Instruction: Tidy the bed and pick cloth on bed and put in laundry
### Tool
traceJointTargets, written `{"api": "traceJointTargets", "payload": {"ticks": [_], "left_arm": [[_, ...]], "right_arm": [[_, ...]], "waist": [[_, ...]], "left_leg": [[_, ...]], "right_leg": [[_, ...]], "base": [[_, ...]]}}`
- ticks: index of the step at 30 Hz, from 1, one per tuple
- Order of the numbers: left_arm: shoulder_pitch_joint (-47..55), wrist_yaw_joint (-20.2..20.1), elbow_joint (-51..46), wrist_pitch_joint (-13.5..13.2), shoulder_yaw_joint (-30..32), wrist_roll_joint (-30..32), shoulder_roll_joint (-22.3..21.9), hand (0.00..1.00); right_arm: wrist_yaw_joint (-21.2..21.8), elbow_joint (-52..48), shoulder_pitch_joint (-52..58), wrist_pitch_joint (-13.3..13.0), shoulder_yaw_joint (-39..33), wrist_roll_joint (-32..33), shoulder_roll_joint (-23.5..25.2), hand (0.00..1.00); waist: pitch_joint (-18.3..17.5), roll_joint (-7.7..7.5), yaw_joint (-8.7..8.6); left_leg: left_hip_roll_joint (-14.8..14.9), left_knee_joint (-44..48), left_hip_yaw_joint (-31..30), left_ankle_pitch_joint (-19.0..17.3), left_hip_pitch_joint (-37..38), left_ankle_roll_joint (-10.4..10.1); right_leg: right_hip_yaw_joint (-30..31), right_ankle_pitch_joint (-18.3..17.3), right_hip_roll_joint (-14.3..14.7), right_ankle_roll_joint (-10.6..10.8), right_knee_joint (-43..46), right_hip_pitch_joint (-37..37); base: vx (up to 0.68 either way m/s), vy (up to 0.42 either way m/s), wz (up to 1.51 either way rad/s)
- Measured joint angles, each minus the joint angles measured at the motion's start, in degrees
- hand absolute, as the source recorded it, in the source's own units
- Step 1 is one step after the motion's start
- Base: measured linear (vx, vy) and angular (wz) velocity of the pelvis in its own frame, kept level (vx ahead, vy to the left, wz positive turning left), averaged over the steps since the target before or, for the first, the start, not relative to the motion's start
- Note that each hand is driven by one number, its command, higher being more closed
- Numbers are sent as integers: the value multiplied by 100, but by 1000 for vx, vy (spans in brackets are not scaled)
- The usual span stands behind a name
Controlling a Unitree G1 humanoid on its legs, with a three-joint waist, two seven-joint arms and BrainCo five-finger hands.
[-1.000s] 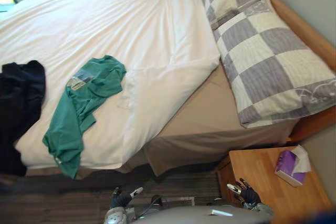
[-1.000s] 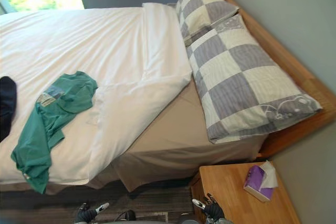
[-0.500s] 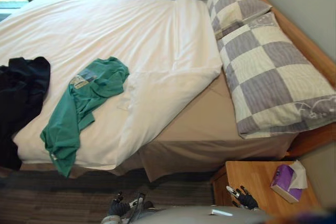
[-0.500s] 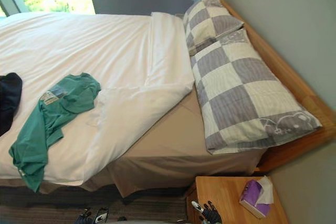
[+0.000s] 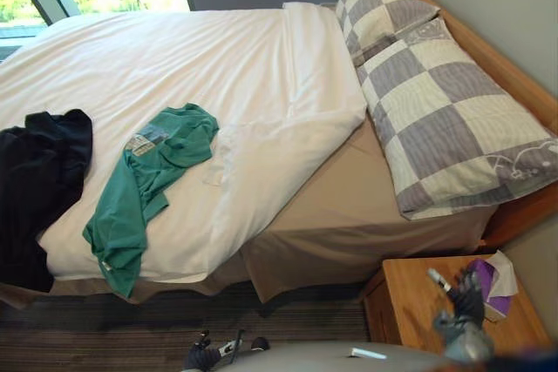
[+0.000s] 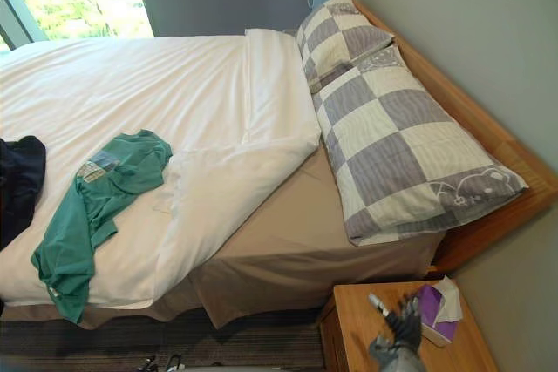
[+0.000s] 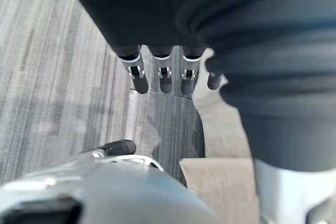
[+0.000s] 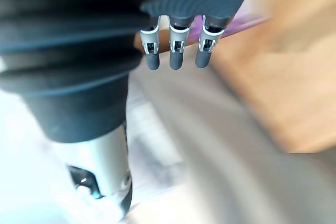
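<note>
A green shirt [image 5: 144, 185] lies crumpled on the white duvet [image 5: 218, 76], with one end hanging over the near edge of the bed. Left of it a black garment [image 5: 39, 189] is heaped at the bed's near left corner. The duvet's near right corner is folded back, baring the beige sheet [image 5: 349, 198]. My left hand [image 5: 205, 356] hangs low over the carpet, open and empty, its fingers [image 7: 139, 74] straight. My right hand [image 5: 462, 302] is raised over the wooden nightstand [image 5: 410, 302], open, fingers [image 8: 176, 51] straight, holding nothing.
Two grey-and-cream checked pillows [image 5: 453, 111] lie along the wooden headboard [image 5: 497, 58] on the right. A purple tissue box [image 5: 497, 280] stands on the nightstand, just behind my right hand. Striped carpet [image 5: 113, 328] runs along the near side of the bed.
My right hand has risen from beside the nightstand to above its top, near the tissue box. The camera has shifted; the clothes and bedding lie as before.
</note>
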Motion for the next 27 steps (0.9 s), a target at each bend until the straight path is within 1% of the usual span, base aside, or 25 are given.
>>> {"api": "traceJointTargets", "payload": {"ticks": [1, 2, 4, 5, 7, 8, 9, 10, 11, 12, 13, 14, 15, 16, 17, 18, 19, 20, 22, 24, 26, 27], "left_arm": [[14, -3, -2, -3, -1, 1, 9, 0], [53, -7, -3, -4, -1, 2, 24, 0], [138, -42, -6, -37, -27, 5, 119, 0], [142, -55, -9, -54, -41, 6, 164, 0], [166, -66, -21, -98, -41, 5, 291, 0], [179, -67, -48, -113, -42, 5, 315, 0], [189, -67, -110, -127, -40, 6, 349, 0], [191, -67, -121, -145, -34, 6, 349, 0], [189, -67, -117, -148, -33, 6, 325, 0], [177, -67, -110, -160, -26, 8, 382, 0], [108, -66, -72, -150, -39, 16, 371, 0], [81, -76, -72, -153, -58, 53, 323, 0], [78, -85, -62, -157, -66, 147, 190, 0], [86, -89, -48, -156, -72, 159, 121, 0], [97, -96, -40, -152, -93, 193, 25, 0], [100, -93, -47, -151, -97, 224, 17, 0], [107, -84, -46, -149, -97, 237, 24, 0], [101, -58, -63, -147, -95, 333, 37, 0], [92, -54, -75, -147, -115, 346, 33, 0], [79, -40, -86, -121, -158, 329, 50, 0], [73, -24, -118, -102, -174, 334, 96, 0], [50, -23, -118, -91, -175, 339, 134, 0]], "right_arm": [[28, -207, -16, 41, -35, -111, -67, 0], [109, -443, -62, 116, -79, -272, -171, 0], [345, -1246, -180, 388, -96, -648, -431, 0], [425, -1432, -237, 458, -85, -728, -502, 0], [708, -1911, -506, 667, 91, -902, -920, 0], [789, -2004, -582, 697, 146, -971, -1024, 0], [919, -2189, -703, 766, 305, -980, -1216, 0], [1068, -2359, -839, 861, 495, -983, -1395, 0], [1131, -2437, -924, 880, 596, -985, -1458, 0], [1235, -2639, -1107, 943, 805, -987, -1550, 0], [1351, -2736, -1255, 999, 868, -991, -1618, 0], [1381, -2723, -1334, 1059, 924, -991, -1654, 0], [1433, -2705, -1433, 1204, 1107, -1025, -1795, 0], [1457, -2703, -1446, 1252, 1199, -1060, -1870, 0], [1516, -2697, -1449, 1347, 1380, -1096, -2005, 0], [1550, -2641, -1494, 1449, 1587, -1153, -2061, 0], [1563, -2557, -1582, 1491, 1719, -1213, -2061, 0], [1571, -2417, -1792, 1616, 2007, -1303, -2061, 0], [1578, -2336, -2020, 1686, 2250, -1431, -2059, 0], [1584, -2246, -2286, 1771, 2500, -1666, -2025, 0], [1564, -2018, -2592, 1820, 2812, -1906, -2001, 0], [1547, -1878, -2780, 1859, 2978, -2126, -1950, 0]], "waist": [[-14, -14, -9], [-39, -32, -10], [-99, -112, -36], [-95, -133, -53], [-123, -160, -70], [-125, -158, -70], [-124, -141, -76], [-130, -47, -69], [-147, -56, -68], [-176, -202, -56], [-186, -181, -80], [-181, -172, -79], [-148, -79, -61], [-158, -17, -53], [-179, 89, -47], [-179, 148, -42], [-178, 149, -45], [-206, 194, -36], [-185, 158, -3], [-164, 85, 96], [-178, 22, 127], [-172, -19, 195]], "left_leg": [[-40, 1, -1, -14, -5, 13], [-95, 3, -12, 9, -8, 57], [-152, 40, -72, 5, -11, 94], [-138, 41, -91, 6, -15, 94], [25, 44, -169, 6, 36, 94], [81, 44, -171, 6, 66, 94], [211, 46, -178, 6, 121, 94], [372, 52, -211, 6, 112, 92], [394, 51, -227, 6, 103, 91], [287, 83, -218, -40, 60, 22], [312, 153, -302, -131, 8, -105], [329, 171, -301, -129, 8, -104], [342, 225, -311, -129, -2, -104], [346, 229, -312, -128, -1, -104], [353, 228, -322, -128, -3, -104], [364, 226, -364, -128, -5, -104], [374, 220, -391, -128, -2, -104], [387, 218, -478, -120, -2, -118], [391, 206, -515, -114, -16, -127], [367, 200, -620, -85, -77, -144], [325, 55, -657, 47, -92, -136], [286, 45, -706, 86, -122, -114]], "right_leg": [[7, 14, -33, 29, 0, 9], [8, 44, -77, 2, 6, 34], [48, 88, -108, -5, 28, 35], [60, 113, -90, -21, 55, 28], [165, 281, 100, -81, 257, 14], [184, 323, 155, -76, 351, 0], [213, 357, 269, -77, 656, -126], [288, 249, 407, -117, 896, -343], [312, 145, 417, -148, 568, -284], [310, 494, 345, -160, -80, -241], [288, 441, 345, -172, -166, -165], [285, 442, 361, -172, -154, -163], [281, 441, 368, -172, -131, -147], [274, 441, 374, -172, -120, -146], [209, 439, 383, -172, -107, -140], [143, 438, 414, -172, -99, -115], [133, 438, 414, -172, -96, -106], [70, 437, 414, -173, -89, -77], [-15, 433, 416, -178, -82, -69], [-37, 415, 411, -199, -82, -90], [-121, 409, 395, -200, -82, -123], [-165, 394, 361, -221, -82, -139]], "base": [[223, 60, 7], [262, 65, 7], [312, 49, 16], [252, 3, 23], [200, -33, 24], [176, -56, 19], [151, -105, 10], [150, -148, 10], [87, -144, 3], [86, -140, 14], [61, -106, 8], [67, -119, 10], [22, -71, 1], [25, -80, 5], [26, -70, 15], [22, -65, 19], [11, -49, 27], [-2, -32, 22], [-32, -26, 21], [-63, -11, 21], [-66, -4, 24], [-82, 5, 16]]}}
